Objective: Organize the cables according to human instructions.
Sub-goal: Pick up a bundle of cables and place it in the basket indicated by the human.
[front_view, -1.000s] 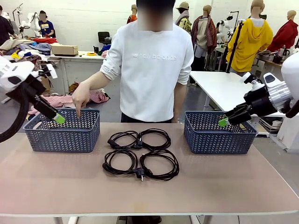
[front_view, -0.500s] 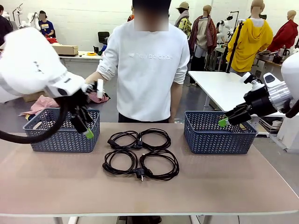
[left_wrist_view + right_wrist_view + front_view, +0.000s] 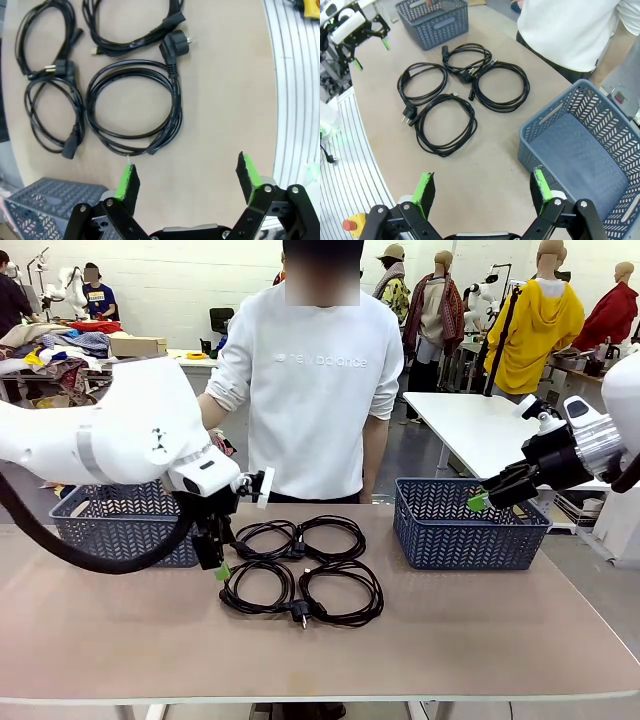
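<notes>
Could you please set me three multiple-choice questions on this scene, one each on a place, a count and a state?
1. Where do the cables lie?
A) inside a basket
B) on the table, between the left basket and the right basket
C) in the person's hands

2. How many coiled cables are there?
A) two
B) three
C) four

3. How is the left pincer?
A) open and empty
B) shut on a cable
C) shut on a basket rim

Answers:
1 B: every coil rests on the tabletop between the baskets.
2 C: four separate coils show in the wrist views.
3 A: its jaws stand wide apart with nothing between them.
</notes>
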You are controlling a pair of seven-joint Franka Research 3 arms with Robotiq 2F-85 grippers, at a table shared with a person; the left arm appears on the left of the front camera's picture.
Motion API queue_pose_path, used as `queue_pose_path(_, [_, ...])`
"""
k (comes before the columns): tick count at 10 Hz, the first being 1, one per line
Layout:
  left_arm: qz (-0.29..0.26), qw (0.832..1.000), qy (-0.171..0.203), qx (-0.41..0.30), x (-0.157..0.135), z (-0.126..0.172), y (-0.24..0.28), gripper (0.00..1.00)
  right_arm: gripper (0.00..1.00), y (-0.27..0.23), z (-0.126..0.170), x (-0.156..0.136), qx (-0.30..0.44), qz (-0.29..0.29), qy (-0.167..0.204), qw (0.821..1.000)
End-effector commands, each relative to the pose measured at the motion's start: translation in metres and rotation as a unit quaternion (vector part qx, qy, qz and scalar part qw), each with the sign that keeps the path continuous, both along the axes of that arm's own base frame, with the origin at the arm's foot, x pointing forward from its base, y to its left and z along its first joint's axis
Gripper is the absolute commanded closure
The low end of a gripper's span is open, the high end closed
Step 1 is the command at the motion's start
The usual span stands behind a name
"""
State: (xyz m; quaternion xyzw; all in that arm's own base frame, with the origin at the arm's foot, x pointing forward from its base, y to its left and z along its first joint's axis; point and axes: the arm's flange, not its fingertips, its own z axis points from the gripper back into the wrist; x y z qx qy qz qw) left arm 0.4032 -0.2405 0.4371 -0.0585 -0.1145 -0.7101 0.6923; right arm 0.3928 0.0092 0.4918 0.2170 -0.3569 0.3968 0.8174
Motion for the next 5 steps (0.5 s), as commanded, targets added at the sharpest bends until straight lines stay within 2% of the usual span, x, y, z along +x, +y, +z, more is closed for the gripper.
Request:
queue_pose_path(1, [0.007,1.0,-0.007,0.012,0.0039,-0.0025,-0.004,0.0,0.0,-0.0011,-0.0009,0.0038,0.01,0.009,-0.011,1.0])
queue_pose_path(5, [-0.003,1.0,0.001,0.003,0.0005,-0.0059,-0.004,0.0,0.0,-0.0011,-0.0009,0.0038,0.01,0.009,-0.011,1.0])
